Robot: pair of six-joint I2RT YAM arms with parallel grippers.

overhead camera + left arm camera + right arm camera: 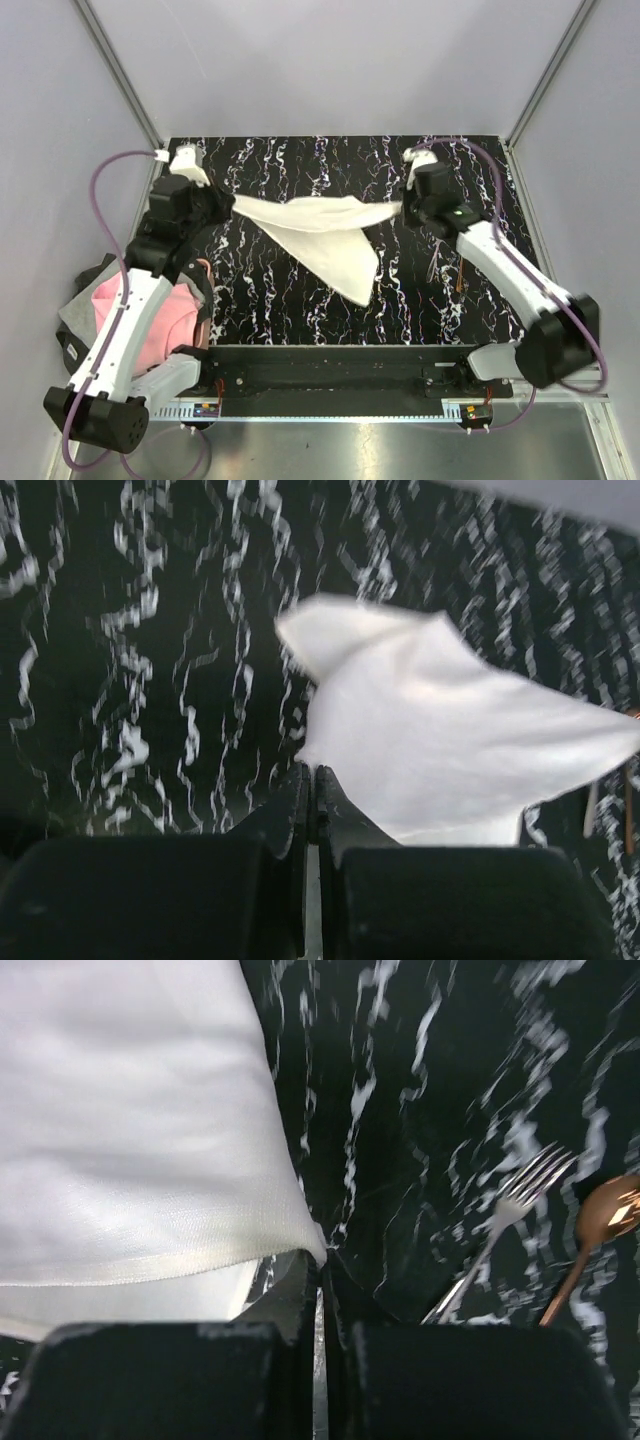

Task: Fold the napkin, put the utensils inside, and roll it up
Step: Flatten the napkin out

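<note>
Cream napkin (320,232) is hanging in the air between the two grippers, stretched along its upper edge and drooping to a point over the black marbled table (300,165). It is looking doubled on a diagonal, though I cannot tell whether that is a true fold or only slack cloth. At the cloth's left corner the left gripper (228,205) is pinching the fabric with its jaws pressed flat together; at the right corner the right gripper (403,208) is doing the same, jaws tight on the hem. On the table just beside the right gripper, the fork (510,1208) and the copper-brown utensil (603,1215) are lying side by side, apart from the cloth. Judgement: the task is sitting early, with no fold laid flat, nothing placed inside, and rolling not begun. Both arms are reaching forward over the far half of the table, wrists turned inward and facing each other. Off the table's left edge, the pink and grey cloth (150,310) is lying uninvolved.
</note>
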